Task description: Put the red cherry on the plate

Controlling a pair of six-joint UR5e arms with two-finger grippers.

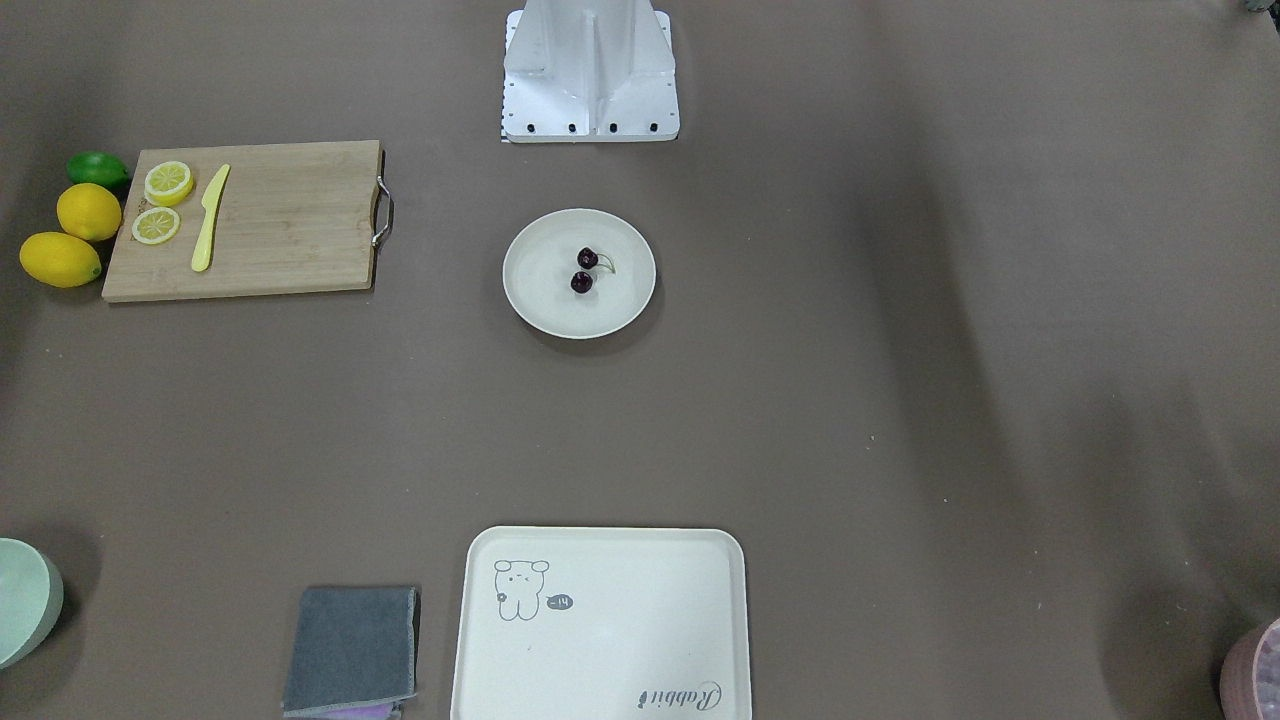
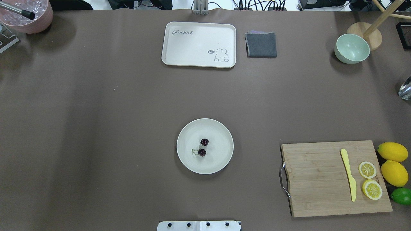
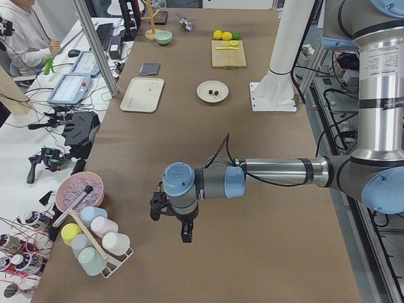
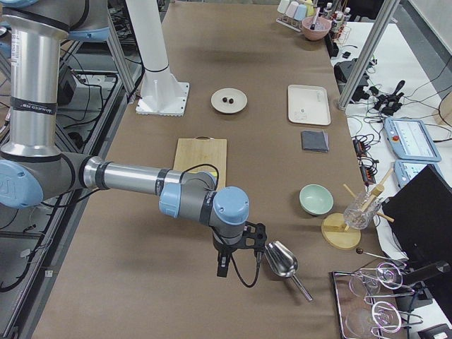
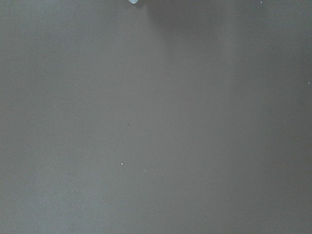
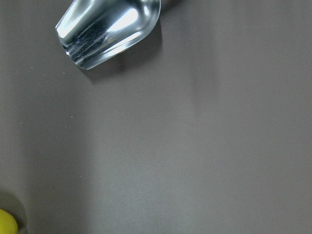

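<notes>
The red cherry (image 2: 203, 147), a pair of dark glossy fruits on thin green stems, lies inside the round cream plate (image 2: 218, 162) at mid table; nothing holds it. The front-facing view shows the cherry (image 1: 584, 270) on the same plate (image 1: 528, 300). My left gripper (image 3: 170, 224) hangs over bare table far from the plate, toward the table's left end. At the opposite end, my right gripper (image 4: 240, 263) hovers beside a metal scoop (image 4: 282, 260). Both grippers show only in side views, so I cannot tell whether they are open or shut. No fingers show in either wrist view.
A cutting board (image 2: 334, 178) carries lemon slices (image 2: 367, 169) and a yellow knife (image 2: 349, 175), with lemons (image 2: 392, 151) and a lime (image 2: 401, 196) beside it. Farther off sit a cream tray (image 2: 199, 45), a grey cloth (image 2: 261, 45), a green bowl (image 2: 352, 48) and a pink tub (image 2: 27, 16).
</notes>
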